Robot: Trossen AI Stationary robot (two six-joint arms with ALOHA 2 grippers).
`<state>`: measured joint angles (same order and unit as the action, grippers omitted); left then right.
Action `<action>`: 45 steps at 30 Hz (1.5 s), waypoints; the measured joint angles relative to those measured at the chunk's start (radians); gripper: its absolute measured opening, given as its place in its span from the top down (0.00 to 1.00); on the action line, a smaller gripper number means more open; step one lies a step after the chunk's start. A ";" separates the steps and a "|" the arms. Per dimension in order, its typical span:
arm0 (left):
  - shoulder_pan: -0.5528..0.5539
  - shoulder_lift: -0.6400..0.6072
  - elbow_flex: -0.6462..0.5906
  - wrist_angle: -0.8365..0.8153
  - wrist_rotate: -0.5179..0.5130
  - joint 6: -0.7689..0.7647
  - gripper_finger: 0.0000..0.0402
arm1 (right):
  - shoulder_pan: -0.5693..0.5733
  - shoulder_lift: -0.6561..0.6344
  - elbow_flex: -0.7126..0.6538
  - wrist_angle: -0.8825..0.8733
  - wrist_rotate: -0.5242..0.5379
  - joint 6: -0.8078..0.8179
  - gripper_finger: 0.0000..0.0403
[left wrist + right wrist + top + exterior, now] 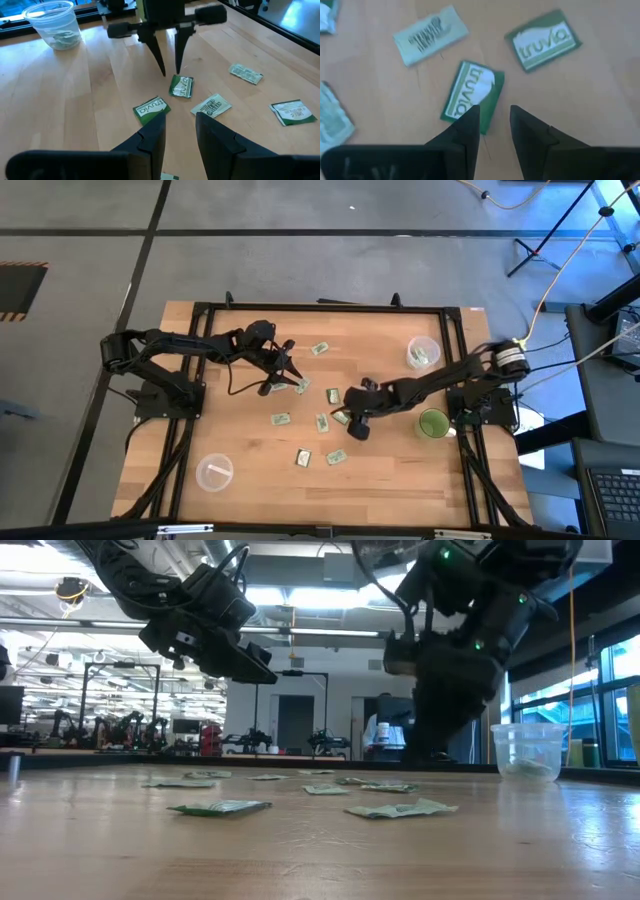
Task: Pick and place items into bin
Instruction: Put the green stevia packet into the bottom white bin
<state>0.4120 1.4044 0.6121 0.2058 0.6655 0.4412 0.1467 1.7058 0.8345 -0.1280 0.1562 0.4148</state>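
Several small flat green-and-white packets (322, 422) lie flat on the wooden table (400, 480). My right gripper (495, 120) is open and points down, its tips just above one green-and-white packet (472, 95). That packet also shows under the right gripper in the left wrist view (181, 86). I cannot tell whether the tips touch it. My left gripper (180, 125) is open and empty. It hangs above the table near another packet (150, 107), to the left of my right gripper (348, 418).
A clear cup (423, 352) with packets in it stands at the far right and shows in the low view (527, 750). A green cup (433, 423) stands near the right arm's base. A clear round container (215, 472) is at the near left. More packets (303, 457) lie toward the near edge.
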 joint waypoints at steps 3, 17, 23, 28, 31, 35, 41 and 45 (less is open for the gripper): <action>0.000 0.000 0.000 0.000 0.000 0.000 0.75 | 0.009 0.017 0.000 -0.001 0.001 0.026 0.73; 0.000 0.000 0.000 0.000 0.000 0.018 0.75 | 0.041 0.063 0.003 0.001 0.020 0.051 0.73; 0.000 0.000 0.000 0.000 0.000 0.018 0.75 | 0.041 0.096 0.006 -0.002 0.029 0.076 0.82; 0.000 0.000 0.000 0.000 0.000 0.018 0.75 | 0.040 0.099 0.005 0.000 0.025 0.073 0.96; 0.000 0.000 0.000 0.000 0.000 0.018 0.75 | 0.040 0.100 0.005 -0.001 0.023 0.078 0.98; 0.000 0.000 0.000 0.000 0.000 0.018 0.75 | 0.040 0.100 0.005 -0.001 0.020 0.105 0.99; 0.000 0.000 0.000 0.004 0.000 0.020 0.75 | 0.040 0.050 0.010 -0.025 0.017 0.096 1.00; -0.005 0.000 0.000 0.008 -0.002 0.143 0.75 | 0.040 -0.020 0.029 -0.040 0.012 0.053 1.00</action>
<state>0.4065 1.4044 0.6121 0.2138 0.6639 0.5844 0.1871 1.6857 0.8634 -0.1685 0.1685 0.4677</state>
